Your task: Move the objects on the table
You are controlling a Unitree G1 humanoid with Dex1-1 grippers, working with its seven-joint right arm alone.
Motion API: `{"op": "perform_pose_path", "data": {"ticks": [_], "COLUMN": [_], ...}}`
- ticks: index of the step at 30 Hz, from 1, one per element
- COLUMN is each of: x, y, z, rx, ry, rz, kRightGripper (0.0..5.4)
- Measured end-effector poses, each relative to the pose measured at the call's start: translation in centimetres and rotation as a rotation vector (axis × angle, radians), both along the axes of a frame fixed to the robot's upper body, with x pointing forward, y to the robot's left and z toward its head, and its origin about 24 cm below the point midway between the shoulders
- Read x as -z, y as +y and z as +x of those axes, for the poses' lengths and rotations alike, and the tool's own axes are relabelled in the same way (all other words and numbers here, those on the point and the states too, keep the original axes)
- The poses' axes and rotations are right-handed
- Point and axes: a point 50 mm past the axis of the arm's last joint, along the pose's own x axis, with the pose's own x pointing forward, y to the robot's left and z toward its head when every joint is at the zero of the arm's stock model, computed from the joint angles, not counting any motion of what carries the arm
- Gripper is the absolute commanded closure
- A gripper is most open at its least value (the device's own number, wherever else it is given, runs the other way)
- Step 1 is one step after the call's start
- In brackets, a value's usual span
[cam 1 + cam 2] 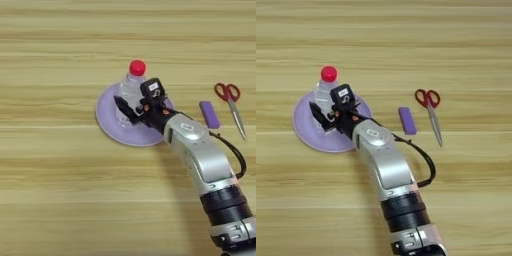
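Bottle [131,90], red cap, stands upright on purple plate [107,120], mid-tabletop toward far edge. Left eye view: right gripper [134,105] at bottle body, one black finger on each side; jaws are opening to release it, bottle base on plate. Purple block [209,114] and scissors [230,105] lie toward right edge.

Right eye view: same pose, block [407,120] untouched, well apart from plate. Judgement: bottle looks placed, block pending. White tube not visible.

Robot test bench, likely a lab

Only a bare wooden table [50,200] fills both views edge to edge, with a silver robot arm [200,155] and cable over a few small props; no room shows.
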Motion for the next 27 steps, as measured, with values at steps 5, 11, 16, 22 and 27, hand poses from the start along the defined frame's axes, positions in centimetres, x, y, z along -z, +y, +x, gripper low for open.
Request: {"op": "perform_pose_path", "data": {"ticks": [5,11,16,22,27], "x": [0.04,0.06,0.06,0.1,0.44], "y": [0.04,0.04,0.06,0.04,-0.12], "z": [0.0,0.0,0.0,-0.23,-0.83], "rx": [0.0,0.001,0.0,-0.007,-0.003], "ry": [0.001,-0.001,-0.001,-0.001,0.005], "rz": [-0.002,-0.012,-0.012,-0.009,-0.01], "kRightGripper": [0.75,0.13,0.04,0.04,0.04]}}
